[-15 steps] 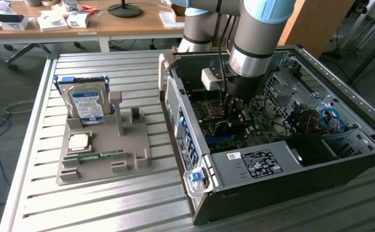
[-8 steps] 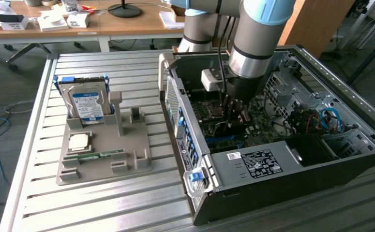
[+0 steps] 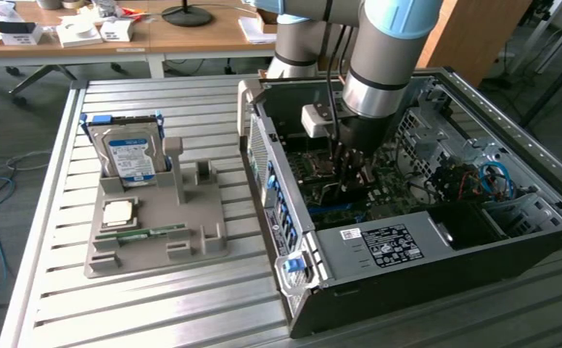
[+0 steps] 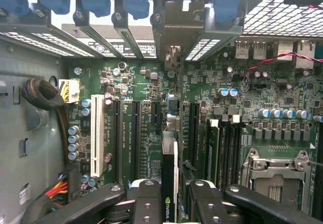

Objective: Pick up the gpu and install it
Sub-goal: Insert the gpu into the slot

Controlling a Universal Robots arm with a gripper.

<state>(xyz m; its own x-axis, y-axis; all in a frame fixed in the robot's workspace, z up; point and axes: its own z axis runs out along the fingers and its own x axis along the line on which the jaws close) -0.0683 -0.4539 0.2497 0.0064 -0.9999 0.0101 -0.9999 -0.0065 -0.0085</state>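
Inside the open grey metal computer case (image 3: 378, 250), the black two-finger gripper (image 4: 169, 196) clamps the thin dark gpu (image 4: 169, 168) edge-on above the green motherboard (image 4: 141, 90), its bracket toward twelve o'clock; misalignment could jam its connector beside the slot.

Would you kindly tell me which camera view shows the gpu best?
The wrist view: the gpu stands edge-on between the pincer fingers, above the motherboard slots. In the exterior view, the arm hides most of it.
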